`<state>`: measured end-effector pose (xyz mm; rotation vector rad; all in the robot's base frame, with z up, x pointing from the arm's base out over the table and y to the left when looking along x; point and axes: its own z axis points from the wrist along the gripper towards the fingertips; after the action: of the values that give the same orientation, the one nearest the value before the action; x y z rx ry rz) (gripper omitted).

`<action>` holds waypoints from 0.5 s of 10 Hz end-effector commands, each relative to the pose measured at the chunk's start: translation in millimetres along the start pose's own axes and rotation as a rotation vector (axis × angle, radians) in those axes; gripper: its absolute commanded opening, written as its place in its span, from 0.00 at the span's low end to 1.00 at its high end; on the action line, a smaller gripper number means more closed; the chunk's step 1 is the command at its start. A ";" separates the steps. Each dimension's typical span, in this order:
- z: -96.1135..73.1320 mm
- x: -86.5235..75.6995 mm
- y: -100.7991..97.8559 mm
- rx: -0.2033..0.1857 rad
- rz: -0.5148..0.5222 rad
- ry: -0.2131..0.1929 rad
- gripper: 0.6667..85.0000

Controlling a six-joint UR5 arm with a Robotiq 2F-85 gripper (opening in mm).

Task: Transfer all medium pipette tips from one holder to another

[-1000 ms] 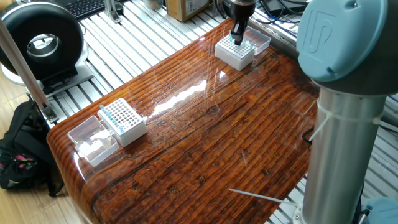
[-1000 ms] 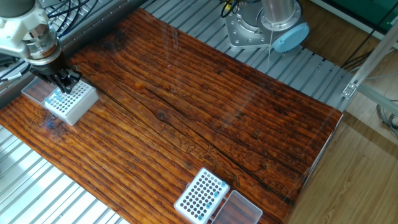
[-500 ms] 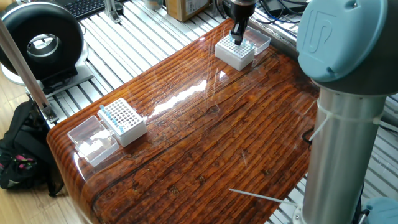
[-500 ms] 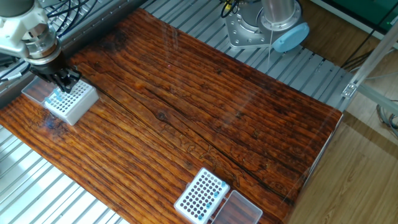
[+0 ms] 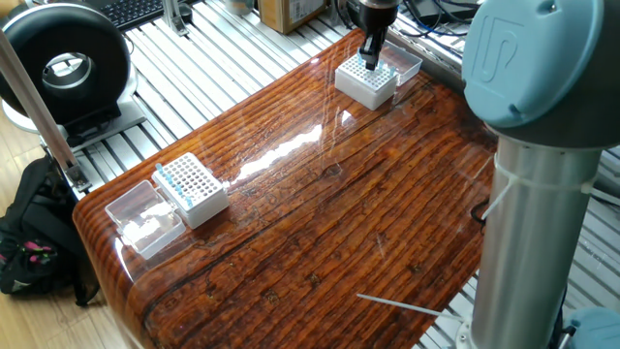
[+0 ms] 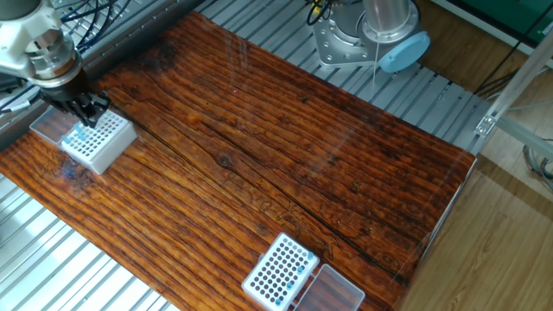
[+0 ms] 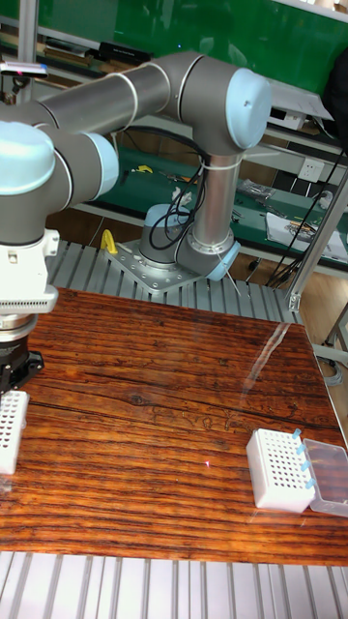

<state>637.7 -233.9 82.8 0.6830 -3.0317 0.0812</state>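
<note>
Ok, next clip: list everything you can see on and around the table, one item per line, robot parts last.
Table: one, reddish-brown wood, centre.
Tip boxes: two, white; one under the gripper, one at the opposite end.
Pipette tips: a row with light blue tops, along one edge of the far box; exact count unclear.
Clear lids: two, one beside each box.
Black round device: one, off the table's end.
Black bag: one, on the floor.
Keyboard: one, black, behind.
Arm: one, grey-blue.
Gripper: one, black, just over the box.

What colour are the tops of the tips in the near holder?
Light blue tops, clearest in one fixed view.
</note>
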 end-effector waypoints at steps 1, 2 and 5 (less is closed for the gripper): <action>-16.7 -4.8 2.7 -0.016 0.007 0.003 0.14; -21.6 -5.4 3.6 -0.018 0.009 0.007 0.13; -38.0 -4.4 8.0 -0.025 0.015 0.024 0.13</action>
<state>639.5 -228.2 105.1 0.6686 -3.0141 0.0697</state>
